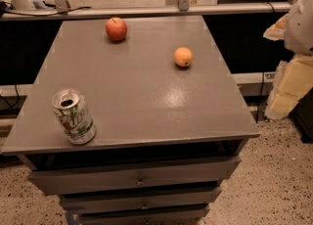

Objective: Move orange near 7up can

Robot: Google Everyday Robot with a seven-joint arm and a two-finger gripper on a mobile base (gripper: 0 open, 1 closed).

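The orange [183, 56] lies on the grey cabinet top [146, 101], right of the middle and towards the back. The 7up can [73, 117] stands at the front left corner, opened, silver top, white body with green and red marks. The two are far apart, diagonally across the top. My gripper [289, 75] is at the right edge of the view, white and cream, off the side of the cabinet and to the right of the orange. It holds nothing that I can see.
A red apple [116, 29] with a stem sits at the back left of the top. Drawers [137, 180] run below the front edge. A metal rail [146, 10] crosses behind the cabinet. Speckled floor lies to the right.
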